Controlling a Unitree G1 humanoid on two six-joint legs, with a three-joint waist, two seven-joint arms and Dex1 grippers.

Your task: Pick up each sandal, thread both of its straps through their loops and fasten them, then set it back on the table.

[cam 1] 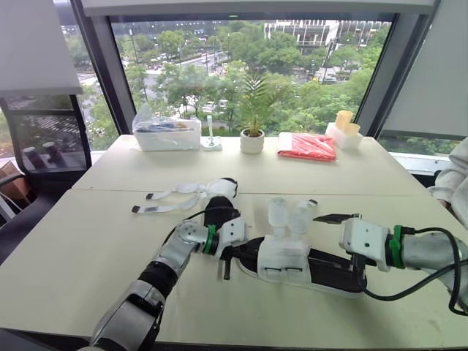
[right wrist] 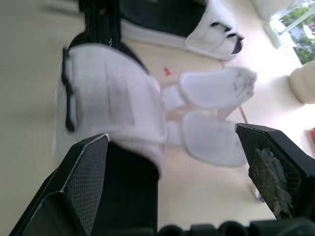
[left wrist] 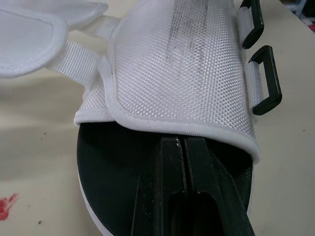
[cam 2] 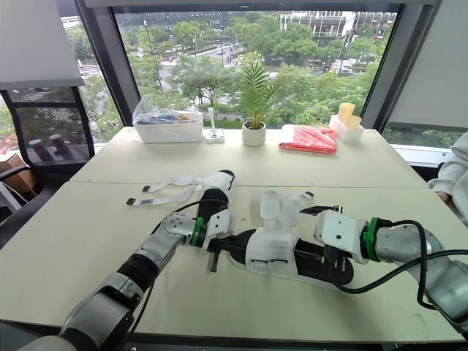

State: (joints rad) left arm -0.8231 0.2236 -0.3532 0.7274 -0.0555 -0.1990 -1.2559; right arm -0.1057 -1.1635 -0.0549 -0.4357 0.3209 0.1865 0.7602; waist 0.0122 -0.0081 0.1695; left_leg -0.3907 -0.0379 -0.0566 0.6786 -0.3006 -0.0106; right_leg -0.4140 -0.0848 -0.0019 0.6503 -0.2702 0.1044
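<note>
A sandal (cam 1: 292, 265) with a black sole and a white mesh upper lies mid-table. Its two white straps (cam 1: 287, 213) stand up loose, and its black loops (left wrist: 266, 78) hang empty on the other side. My left gripper (cam 1: 227, 262) is at the toe end, its fingers (left wrist: 182, 196) pressed shut and lying over the black insole. At the heel end my right gripper (cam 1: 348, 246) stands wide open, one finger (right wrist: 81, 182) on each side of the sandal. A second sandal (cam 1: 220, 196) lies farther back, its straps (cam 1: 167, 204) spread flat to the left.
At the far edge by the window stand a white box with a clear plastic bag in it, a small potted plant (cam 1: 252, 137), a red packet (cam 1: 307, 146) and yellow-white blocks (cam 1: 344, 131). A person's sleeve (cam 1: 455, 175) shows at the right edge. A black chair (cam 1: 44, 142) stands at the left.
</note>
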